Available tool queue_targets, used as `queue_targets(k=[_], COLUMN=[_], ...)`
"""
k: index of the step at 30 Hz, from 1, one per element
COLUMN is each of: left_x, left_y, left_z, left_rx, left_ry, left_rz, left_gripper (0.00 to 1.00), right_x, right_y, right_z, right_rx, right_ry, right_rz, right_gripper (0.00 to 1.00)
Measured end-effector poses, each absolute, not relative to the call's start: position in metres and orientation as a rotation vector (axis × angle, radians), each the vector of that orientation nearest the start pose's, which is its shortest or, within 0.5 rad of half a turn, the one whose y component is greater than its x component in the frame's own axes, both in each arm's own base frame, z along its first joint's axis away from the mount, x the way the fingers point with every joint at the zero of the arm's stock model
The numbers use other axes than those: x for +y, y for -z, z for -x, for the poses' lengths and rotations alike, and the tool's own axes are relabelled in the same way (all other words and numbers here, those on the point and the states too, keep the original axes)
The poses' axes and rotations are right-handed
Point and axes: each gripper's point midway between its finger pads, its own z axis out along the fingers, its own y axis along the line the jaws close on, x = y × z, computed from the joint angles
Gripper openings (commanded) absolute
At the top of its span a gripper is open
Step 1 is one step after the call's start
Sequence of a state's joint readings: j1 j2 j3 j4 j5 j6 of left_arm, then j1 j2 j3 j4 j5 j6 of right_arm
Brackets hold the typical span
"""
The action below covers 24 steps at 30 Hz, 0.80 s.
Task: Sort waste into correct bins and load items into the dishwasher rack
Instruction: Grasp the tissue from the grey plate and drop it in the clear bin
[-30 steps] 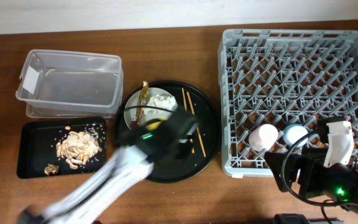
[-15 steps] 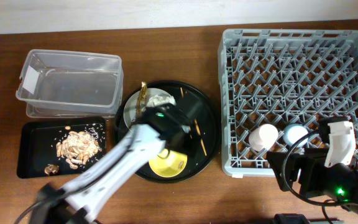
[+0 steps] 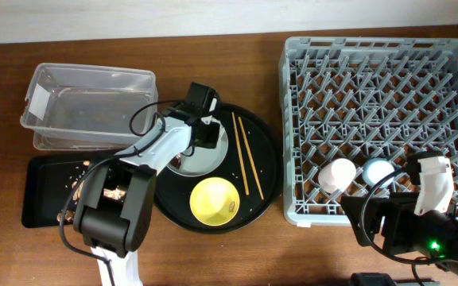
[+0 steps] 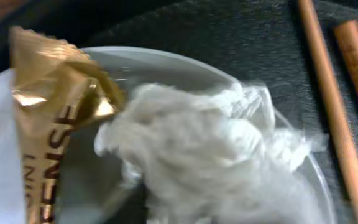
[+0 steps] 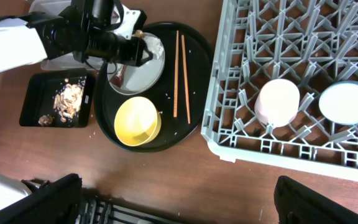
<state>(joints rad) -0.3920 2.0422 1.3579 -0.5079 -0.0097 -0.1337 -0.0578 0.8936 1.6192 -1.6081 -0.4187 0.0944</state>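
My left gripper is low over the pale grey plate on the round black tray, right at the crumpled white tissue. It looks open; its fingers do not show in its own view. The gold-brown wrapper lies next to the tissue on the plate. The yellow bowl and two chopsticks lie on the same tray. A pink cup and a blue cup sit in the dishwasher rack. My right gripper is open and empty in front of the rack.
The clear tub stands at the back left. The shallow black tray in front of it holds food scraps; my left arm crosses over its right side. The round black tray sits between the bins and the rack.
My left arm has swung from over the yellow bowl down and back to the plate, uncovering the bowl. The right arm has not moved.
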Motion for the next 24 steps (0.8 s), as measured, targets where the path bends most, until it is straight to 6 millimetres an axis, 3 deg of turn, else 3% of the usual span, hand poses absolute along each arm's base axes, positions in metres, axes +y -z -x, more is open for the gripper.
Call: queue_targets(k=[4,6,9,10,11,12,15,16,17,18,20,21,24], left_x=[-0.188,-0.185,-0.181,-0.173,-0.163,-0.130,-0.048,-0.016,0.005,0.013,0.015,0.011,-0.006], left_y=[-0.016,-0.039,-0.149,-0.171,-0.180,-0.185,-0.193,-0.188,-0.171,-0.149,-0.109,-0.101,-0.130], left_z=[-0.411,-0.399,-0.401,-0.403,-0.405,-0.415,-0.447,-0.459,-0.468,-0.474,-0.472,-0.460,-0.442], left_rx=[2.780,2.789,2.548,2.493,2.476,2.467,2.399,2.379,2.398,2.437,2.536,2.602,2.630], left_ry=[0.267,0.278,0.316,0.307,0.288,0.207,0.056,0.018,0.012,0.017,0.032,0.060,0.180], left_rz=[-0.390,-0.394,-0.364,-0.341,-0.309,-0.213,0.028,0.117,0.161,0.154,0.108,0.089,0.037], left_gripper=[0.00,0.00,0.00,0.00,0.00,0.00,0.00,0.27,0.68,0.87,0.86,0.82,0.77], right_x=[0.061,0.061,0.061,0.061,0.061,0.061,0.061,0.061,0.061,0.061,0.061,0.061,0.061], right_y=[-0.348,-0.347,-0.347,-0.347,-0.347,-0.347,-0.346,-0.346,-0.346,-0.346,-0.346,-0.346,-0.346], right_z=[-0.148,-0.147,-0.147,-0.147,-0.147,-0.147,-0.146,-0.146,-0.146,-0.146,-0.146,-0.146,-0.145], right_rx=[2.424,2.426,2.428,2.428,2.428,2.428,2.434,2.436,2.436,2.436,2.435,2.434,2.437], right_ry=[-0.529,-0.528,-0.526,-0.526,-0.526,-0.526,-0.527,-0.528,-0.528,-0.528,-0.528,-0.528,-0.528], right_rz=[-0.001,-0.002,-0.004,-0.004,-0.004,-0.004,-0.005,-0.007,-0.007,-0.007,-0.007,-0.007,-0.007], right_gripper=[0.99,0.99,0.99,0.99,0.99,0.99,0.99,0.99,0.99,0.99,0.99,0.99,0.99])
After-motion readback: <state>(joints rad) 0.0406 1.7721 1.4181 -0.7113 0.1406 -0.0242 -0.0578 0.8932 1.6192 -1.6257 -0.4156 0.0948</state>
